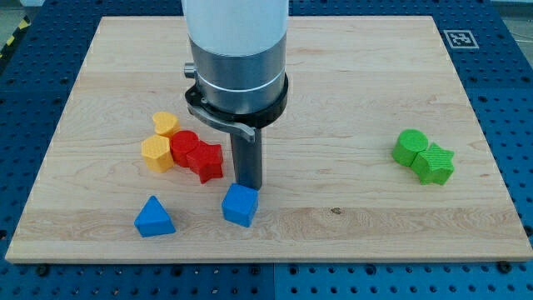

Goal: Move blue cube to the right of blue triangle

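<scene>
Wooden board [350, 100]: my tip [247, 185] touching blue cube [240, 205].

Pale matt wooden board [350, 92]

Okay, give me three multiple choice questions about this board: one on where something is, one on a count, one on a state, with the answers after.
1. Where is the blue cube relative to the blue triangle?
A. the view's right
B. the view's left
C. on top

2. How many green blocks are there?
A. one
B. two
C. four

3. How do the green blocks sit?
A. far apart
B. stacked
C. touching

Answers: 1 A, the cube lies right of the triangle, with my tip just above it in the view. 2 B, a pair shows. 3 C, no gap shows.
</scene>
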